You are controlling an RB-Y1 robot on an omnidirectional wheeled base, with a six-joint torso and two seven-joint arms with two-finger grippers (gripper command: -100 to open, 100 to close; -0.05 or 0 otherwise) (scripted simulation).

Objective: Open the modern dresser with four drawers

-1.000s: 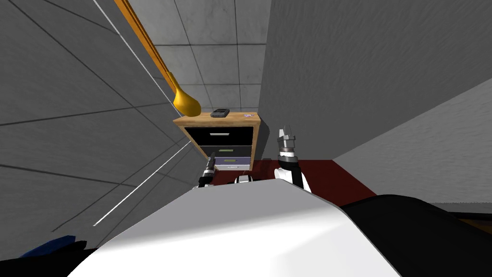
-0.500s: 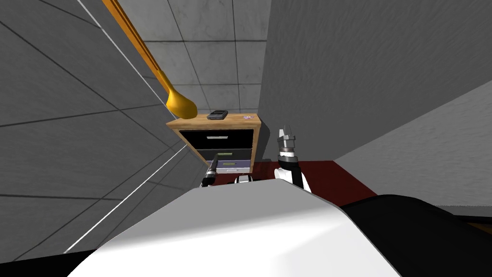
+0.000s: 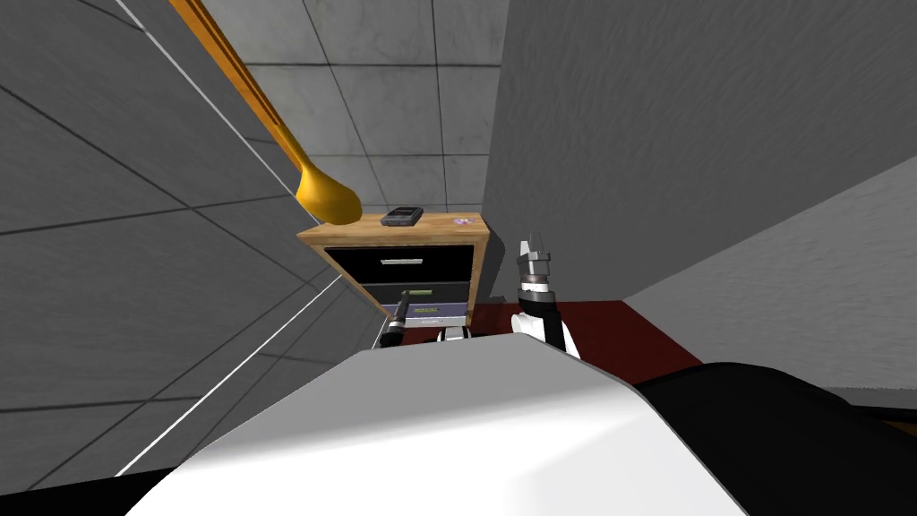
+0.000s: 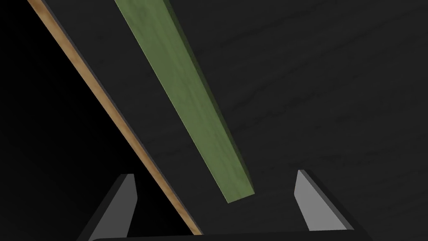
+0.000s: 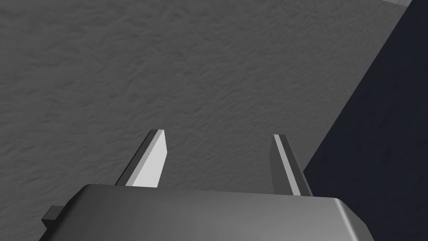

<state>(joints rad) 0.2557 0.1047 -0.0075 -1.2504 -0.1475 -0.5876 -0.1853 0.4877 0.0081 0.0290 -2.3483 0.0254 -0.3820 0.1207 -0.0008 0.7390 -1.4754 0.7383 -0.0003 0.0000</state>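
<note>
The dresser (image 3: 479, 255) has a wooden frame and stands in a corner ahead. Its top black drawer (image 3: 358, 262) carries a white handle. The second dark drawer (image 3: 448, 291) carries a green bar handle (image 3: 421, 291), and a paler bluish drawer front (image 3: 443, 315) sits below it. My left gripper (image 3: 405, 298) points at the second drawer. In the left wrist view the left gripper (image 4: 215, 186) is open, with the near end of the green handle (image 4: 188, 100) between its fingers, untouched. My right gripper (image 3: 535, 245) is raised beside the dresser's right side, and the right gripper (image 5: 217, 146) is open on nothing.
A small dark device (image 3: 402, 216) and a tiny purple item (image 3: 462, 219) lie on the dresser top. A yellow-orange bulb on a long stem (image 3: 327, 197) hangs over its left corner. Grey walls close in on both sides. A dark red rug (image 3: 618, 331) covers the floor to the right.
I have moved closer, so the dresser looks larger and sits further left in the picture. My left gripper has come up onto the second drawer's green handle. The right arm is unchanged.
</note>
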